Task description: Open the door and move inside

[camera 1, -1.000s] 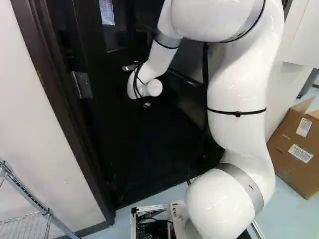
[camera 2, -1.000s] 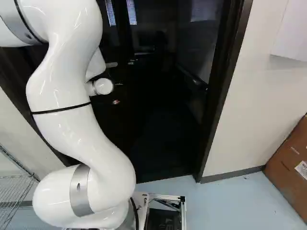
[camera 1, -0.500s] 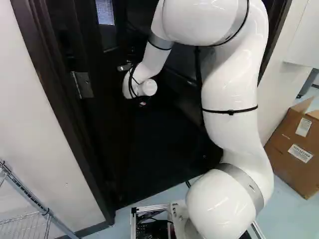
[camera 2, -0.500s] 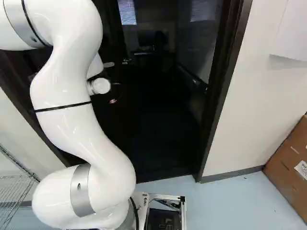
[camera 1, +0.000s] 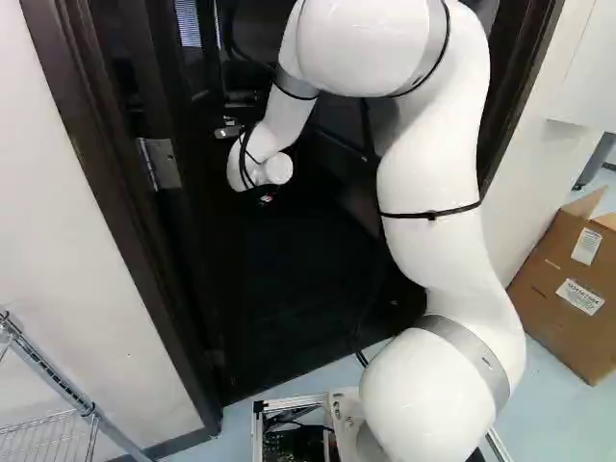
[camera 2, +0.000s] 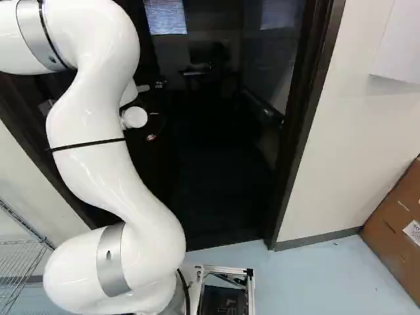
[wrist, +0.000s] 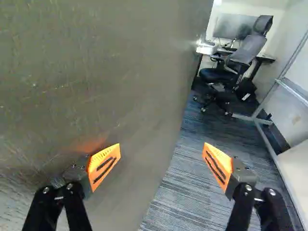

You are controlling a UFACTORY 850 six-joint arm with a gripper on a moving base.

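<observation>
Arm [camera 1: 433,173] swung left, door [wrist: 101,72] farther inward; base unmoved. Tool [wrist: 161,146] wide, nothing gripped. Door just left of tool, face running near to far, contact unclear; doorway [camera 2: 220,177] opens right. Next push likely leftward, widening passage.
</observation>
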